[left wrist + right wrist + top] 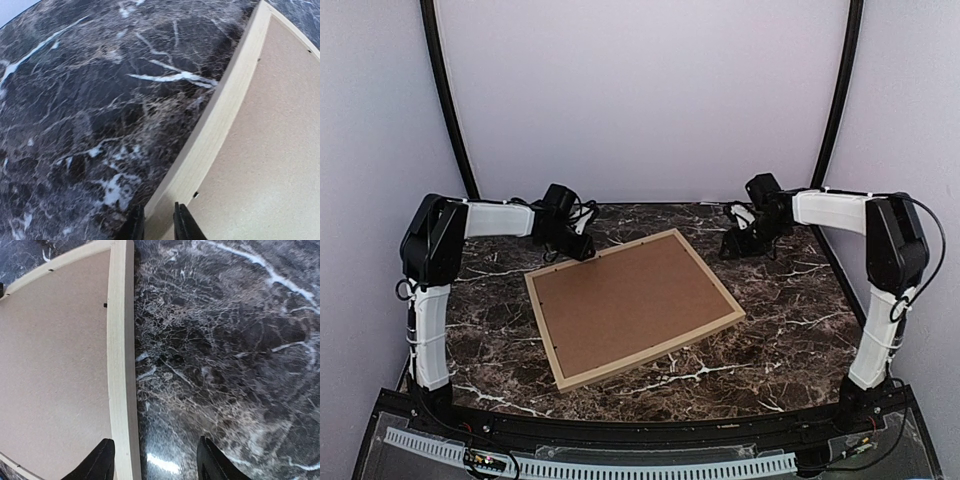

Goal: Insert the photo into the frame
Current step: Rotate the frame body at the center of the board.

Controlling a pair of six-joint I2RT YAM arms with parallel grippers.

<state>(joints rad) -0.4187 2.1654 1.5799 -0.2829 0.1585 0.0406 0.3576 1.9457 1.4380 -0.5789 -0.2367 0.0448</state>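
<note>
The frame (215,125) lay flat and back-up on the marble counter (790,330), filled by a brown backing board (630,300). From above, its long axis ran roughly from 8 o'clock to 2 o'clock. The photo showed in no view; whether it sat under the board could not be told.

Taking the frame's centre as the dial, the left hand (157,226) was partway along the rail near 11 o'clock. Its fingers (186,227) were drawn in narrowly with the pale wooden rail between them, so it looked to be pinching the frame there. The right hand (156,460) hovered near 2 o'clock with its fingers spread wide and nothing held. In its own view one finger hung over the board and the other over bare counter, with the rail running away toward 12 o'clock just inside the left finger.

The left arm was therefore the nearer, already on the rail. Any lift would likely hinge on that rail.

No brand, label or readable writing appeared.
</note>
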